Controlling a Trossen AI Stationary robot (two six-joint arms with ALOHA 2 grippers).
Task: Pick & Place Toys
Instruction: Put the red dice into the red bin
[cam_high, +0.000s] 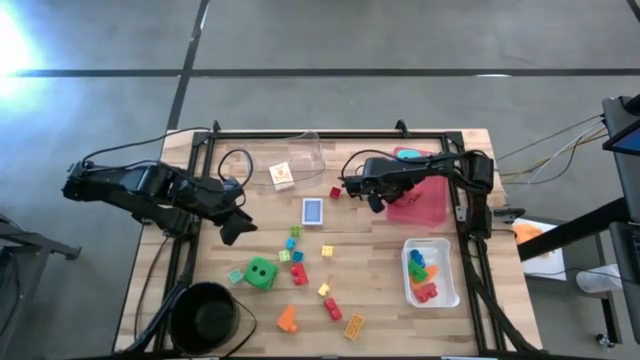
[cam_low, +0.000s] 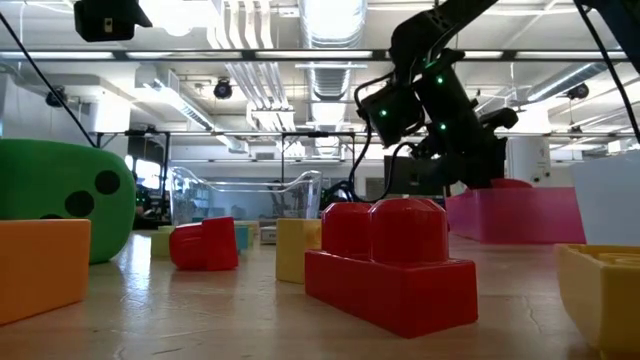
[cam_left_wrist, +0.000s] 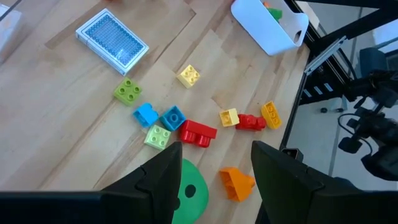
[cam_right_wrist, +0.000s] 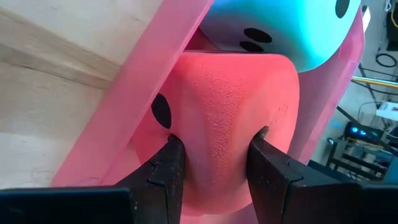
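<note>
A: What was the right gripper (cam_right_wrist: 211, 158) doing?

B: Its two fingers (cam_right_wrist: 165, 171) were pressed into the sides of the red foam die (cam_right_wrist: 230, 124), squeezing it at the rim of the pink tray (cam_right_wrist: 149, 93). The die was inside the tray, and the teal die (cam_right_wrist: 280, 31) was touching it on the side away from the gripper.

A: And around that?

B: From above, the right gripper (cam_high: 375, 198) was at the pink tray's (cam_high: 425, 208) near-left corner. A small red brick (cam_high: 336, 192) lay just beside it on the table (cam_high: 370, 290), and the blue card box (cam_high: 313, 211) a little farther out. The white tray (cam_high: 448, 290), holding several coloured bricks, was in front of the pink one, and the clear tray (cam_high: 308, 150) was to the pink one's left.

A: The left gripper?

B: The left gripper (cam_left_wrist: 214, 180) hovered with its fingers (cam_left_wrist: 165, 180) partly apart and nothing between them. Well below and in front of it were the green die (cam_left_wrist: 189, 193) and, farther off, an orange brick (cam_left_wrist: 236, 182). Ahead lay a red brick (cam_left_wrist: 198, 132), blue bricks (cam_left_wrist: 147, 114), green ones (cam_left_wrist: 127, 91) and yellow ones (cam_left_wrist: 188, 75), then the card box. The black bowl (cam_high: 205, 315) was well off to its side.
</note>
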